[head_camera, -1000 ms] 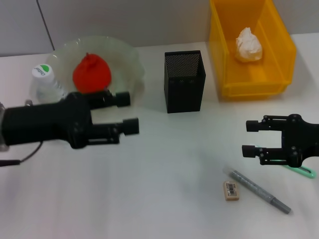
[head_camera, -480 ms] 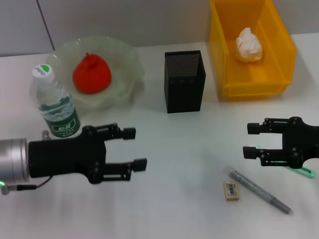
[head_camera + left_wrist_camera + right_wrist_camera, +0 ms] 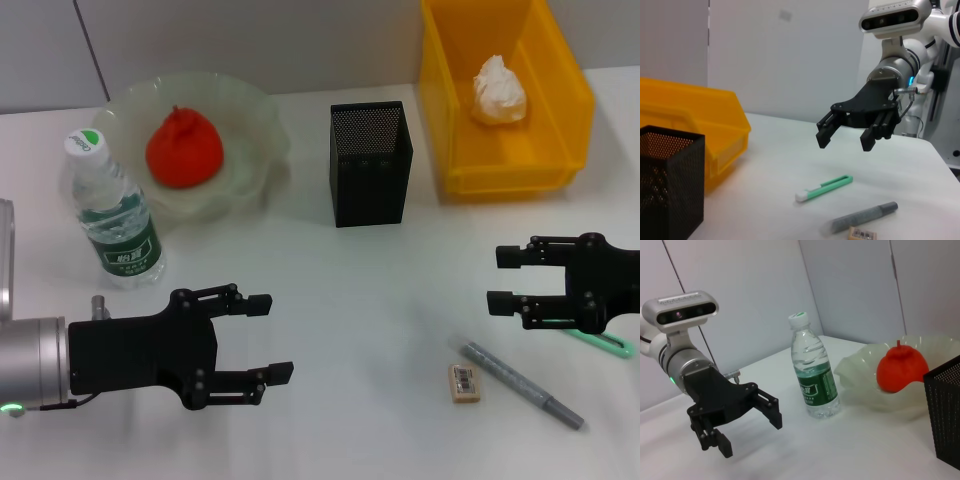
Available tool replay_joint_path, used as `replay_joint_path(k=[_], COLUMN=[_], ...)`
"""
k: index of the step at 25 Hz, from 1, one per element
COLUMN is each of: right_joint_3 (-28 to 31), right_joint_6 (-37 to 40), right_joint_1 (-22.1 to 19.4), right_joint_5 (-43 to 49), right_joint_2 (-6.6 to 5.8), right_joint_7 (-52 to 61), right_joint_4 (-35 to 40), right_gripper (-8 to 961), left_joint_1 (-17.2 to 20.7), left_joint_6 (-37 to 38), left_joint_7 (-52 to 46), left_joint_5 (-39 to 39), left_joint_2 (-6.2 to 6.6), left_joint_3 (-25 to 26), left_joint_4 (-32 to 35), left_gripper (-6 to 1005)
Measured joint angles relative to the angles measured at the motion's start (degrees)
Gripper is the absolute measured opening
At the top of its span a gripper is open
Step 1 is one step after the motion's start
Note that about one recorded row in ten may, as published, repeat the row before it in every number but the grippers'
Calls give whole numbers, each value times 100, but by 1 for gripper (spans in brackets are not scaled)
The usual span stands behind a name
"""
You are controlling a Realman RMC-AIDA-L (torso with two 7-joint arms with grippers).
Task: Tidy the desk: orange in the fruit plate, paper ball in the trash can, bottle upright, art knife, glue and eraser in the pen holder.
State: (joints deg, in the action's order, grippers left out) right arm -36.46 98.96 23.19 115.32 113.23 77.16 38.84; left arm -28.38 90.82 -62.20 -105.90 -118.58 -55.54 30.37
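Observation:
The orange [image 3: 184, 148] lies in the pale-green fruit plate [image 3: 252, 112] at the back left. Beside the plate the bottle [image 3: 115, 215] stands upright, free of any grip. My left gripper [image 3: 270, 336] hovers open and empty in front of it, near the table's front. The paper ball [image 3: 498, 90] rests in the yellow trash can [image 3: 560, 110]. The black mesh pen holder [image 3: 370, 165] stands in the middle. My right gripper [image 3: 498, 280] is open above the table; the green art knife [image 3: 606, 344] lies partly under it. The grey glue [image 3: 520, 383] and eraser [image 3: 463, 383] lie just in front.
The left wrist view shows the art knife [image 3: 823, 188], glue [image 3: 860, 218] and eraser [image 3: 862, 233] close together on the white table below the right gripper [image 3: 844, 137]. In the right wrist view the bottle [image 3: 815, 375] stands between the left gripper [image 3: 750, 435] and the plate [image 3: 860, 370].
My left gripper has come down toward the table in front of the bottle, open, leaving the bottle standing upright. The right gripper has stayed where it was.

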Motion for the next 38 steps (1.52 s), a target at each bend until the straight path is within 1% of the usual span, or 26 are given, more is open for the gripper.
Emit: replay_joint_path(k=[10, 13, 14, 16, 18, 19, 20, 21, 22, 24, 25, 26, 27, 32, 35, 36, 38], right_joint_3=[62, 76, 84, 86, 64, 27, -25, -120, -120, -209, -262, -412, -412, -875, -1123, -1235, -1296], right_joint_6=[-90, -380, -582, -671, -796, -829, -840, -848, -848, -830, -797, -722, -722, -440, -390, -389, -388], right_joint_1=[95, 115, 166, 203, 299, 366, 440, 600, 600, 772, 858, 1025, 1025, 1358, 1538, 1658, 1721], right_joint_5=[69, 35, 35, 41, 81, 122, 234, 588, 588, 1097, 1397, 1936, 1936, 2766, 3111, 3291, 3370], right_joint_2=[-3, -4, -4, -7, -46, -89, -127, -177, -177, -193, -193, -179, -179, -164, -157, -132, -110], right_joint_7=[278, 559, 802, 936, 1305, 1485, 1715, 2121, 2121, 2513, 2739, 3116, 3116, 3591, 3666, 3675, 3676], right_joint_4=[-2, 51, 75, 91, 119, 136, 177, 316, 316, 537, 673, 951, 951, 1367, 1428, 1425, 1417], right_gripper=[696, 695, 695, 695, 695, 696, 696, 696, 696, 696, 696, 696, 696, 695, 695, 695, 696], left_joint_1=[10, 11, 21, 30, 34, 38, 41, 44, 46, 51, 52, 53, 53, 53, 53, 52, 52], left_joint_6=[-117, -136, -146, -165, -179, -190, -206, -219, -224, -228, -230, -232, -235, -281, -305, -306, -308], left_joint_7=[116, 102, 86, 85, 85, 86, 92, 103, 112, 117, 118, 119, 119, 120, 105, 97, 87], left_joint_5=[66, 70, 79, 84, 90, 99, 114, 133, 143, 152, 155, 158, 160, 164, 166, 166, 167], left_joint_2=[-3, -5, -6, -7, -8, -8, -8, -8, -8, -8, -8, -8, -8, -8, -8, -8, -7], left_joint_3=[-25, 5, 13, 17, 19, 19, 19, 20, 19, 18, 18, 18, 17, 17, 17, 17, 17], left_joint_4=[-96, -148, -153, -166, -180, -193, -207, -211, -213, -215, -216, -216, -217, -217, -217, -217, -217], left_gripper=[802, 802, 802, 802, 802, 802, 802, 802, 802, 802, 802, 802, 802, 802, 802, 802, 802])
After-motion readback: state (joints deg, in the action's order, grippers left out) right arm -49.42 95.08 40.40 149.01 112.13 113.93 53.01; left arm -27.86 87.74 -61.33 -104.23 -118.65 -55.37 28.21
